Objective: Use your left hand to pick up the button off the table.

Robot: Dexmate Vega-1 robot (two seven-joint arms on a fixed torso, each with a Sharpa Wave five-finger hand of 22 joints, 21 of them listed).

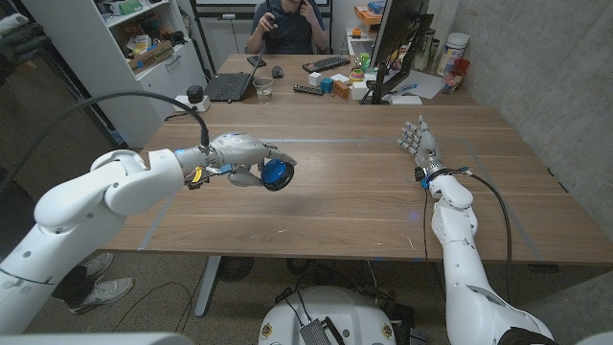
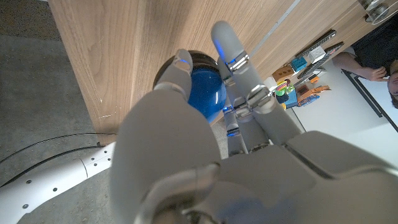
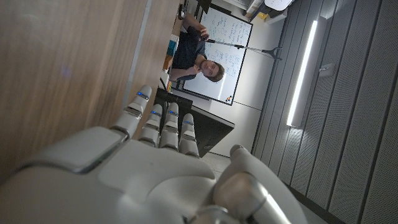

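Overhead, we log the left hand [image 1: 244, 153] above the table [image 1: 335, 206], fingers closed round the blue button [image 1: 277, 173], which sits at the fingertips and looks lifted off the wood, a faint shadow beneath it. We log the right hand [image 1: 418, 140] near the far right of the table, fingers apart, holding nothing, well apart from the button. Behind stand a laptop [image 1: 230, 86], a clear cup [image 1: 263, 90] whose contents we cannot make out, and a seated person [image 1: 285, 27].

From the left wrist, we note the button [image 2: 205, 90] pinched between thumb and fingers [image 2: 233, 53]; the thumb hides part of it.

From the right wrist, we note the right hand [image 3: 149, 168] with straight fingers beside the table [image 3: 62, 68]; its palm side is in view.
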